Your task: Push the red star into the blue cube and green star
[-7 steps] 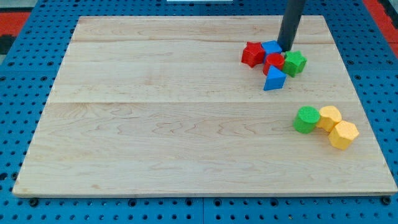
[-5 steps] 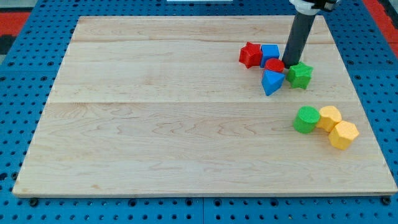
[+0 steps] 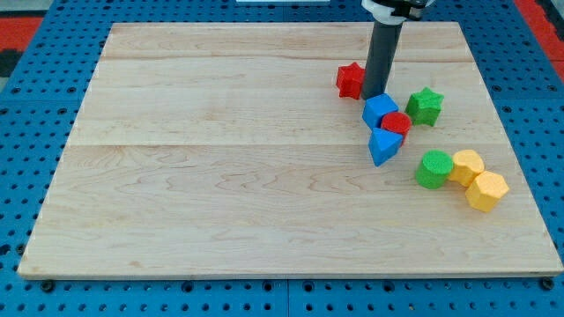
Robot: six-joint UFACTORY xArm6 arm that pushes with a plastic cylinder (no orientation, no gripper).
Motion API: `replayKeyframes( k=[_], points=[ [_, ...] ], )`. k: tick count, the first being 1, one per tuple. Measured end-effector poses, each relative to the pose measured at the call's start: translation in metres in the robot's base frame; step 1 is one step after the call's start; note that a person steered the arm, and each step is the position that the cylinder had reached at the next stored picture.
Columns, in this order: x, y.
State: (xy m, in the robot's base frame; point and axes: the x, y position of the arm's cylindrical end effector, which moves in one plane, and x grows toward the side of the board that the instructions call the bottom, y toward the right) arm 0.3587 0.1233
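The red star (image 3: pixel 350 80) lies near the view's top right, partly hidden behind my rod. My tip (image 3: pixel 377 94) stands just right of the red star and touches the top edge of the blue cube (image 3: pixel 380 110). A red cylinder (image 3: pixel 397 123) sits against the cube's lower right. A blue triangular block (image 3: pixel 384 145) lies just below them. The green star (image 3: pixel 425 106) is apart, to the right of the cube and the red cylinder.
A green cylinder (image 3: pixel 434 169) and two yellow blocks (image 3: pixel 467 165) (image 3: pixel 486 190) cluster at the lower right. The wooden board (image 3: pixel 220 167) rests on a blue pegboard.
My tip moved left and down, from beside the green star to between the red star and the blue cube. The blue cube, red cylinder and blue triangular block shifted down.
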Motion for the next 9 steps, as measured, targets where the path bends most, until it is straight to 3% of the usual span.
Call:
replayKeyframes(
  k=[2,4,5,9],
  points=[
    [-0.062,0.034],
    [-0.064,-0.072],
    [-0.06,-0.082],
    [-0.032,0.032]
  ],
)
